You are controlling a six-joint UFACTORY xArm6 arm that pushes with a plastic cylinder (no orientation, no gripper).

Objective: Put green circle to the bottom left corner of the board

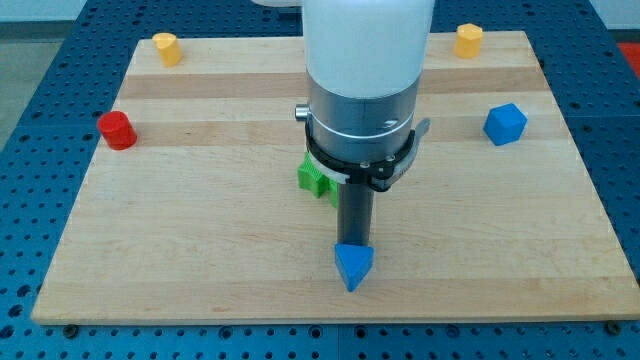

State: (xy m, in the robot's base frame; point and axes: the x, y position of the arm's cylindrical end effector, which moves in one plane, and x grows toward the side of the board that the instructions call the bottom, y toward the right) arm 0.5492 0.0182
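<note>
A green block lies near the board's middle, partly hidden behind the arm's body, so I cannot make out its shape. My tip is below and to the right of it, a short way apart. The tip stands right at the top edge of a blue triangular block and seems to touch it. The board's bottom left corner is far to the view's left of the tip.
A red cylinder stands near the left edge. A yellow block sits at the top left and another yellow block at the top right. A blue cube lies at the right. The wooden board rests on a blue perforated table.
</note>
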